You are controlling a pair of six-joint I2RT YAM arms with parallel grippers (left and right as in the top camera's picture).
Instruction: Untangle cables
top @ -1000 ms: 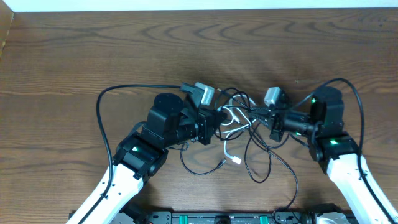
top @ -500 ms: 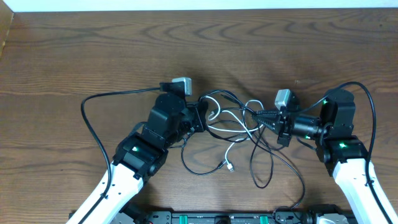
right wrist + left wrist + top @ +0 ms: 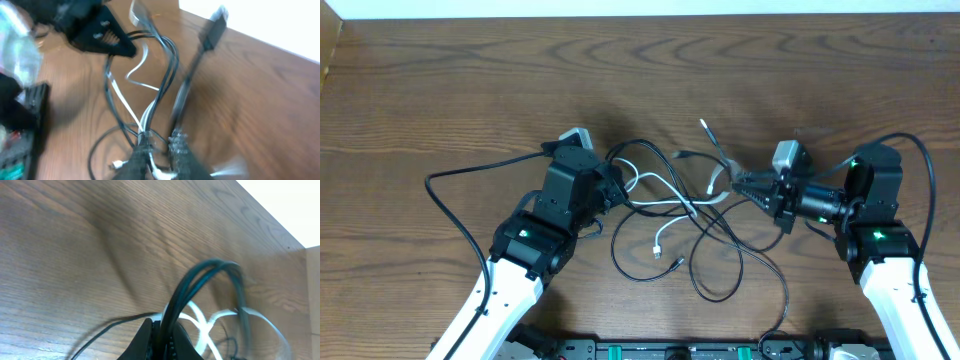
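The cables lie in a tangle mid-table: a white cable (image 3: 665, 205) crosses looping black cables (image 3: 720, 272). My left gripper (image 3: 616, 188) is shut on a black cable (image 3: 210, 272), which arches up out of its jaws (image 3: 161, 327) over the white cable (image 3: 200, 322). My right gripper (image 3: 739, 185) faces it from the right. In the right wrist view its fingers (image 3: 161, 139) stand slightly apart, with white and black strands (image 3: 167, 65) running through the gap. A blurred black plug end (image 3: 216, 25) sticks up beside the right finger. That plug end (image 3: 705, 130) points toward the far edge.
The left arm's thick black cable (image 3: 455, 190) loops out to the left. The right arm's own cable (image 3: 910, 150) arcs above its wrist. A white plug (image 3: 657, 252) lies near the front. Bare wooden table (image 3: 620, 70) stretches behind.
Both arms have pulled apart, the left leftward and the right rightward, and the tangle has spread wider. The right jaws have parted slightly and a black plug end has sprung up.
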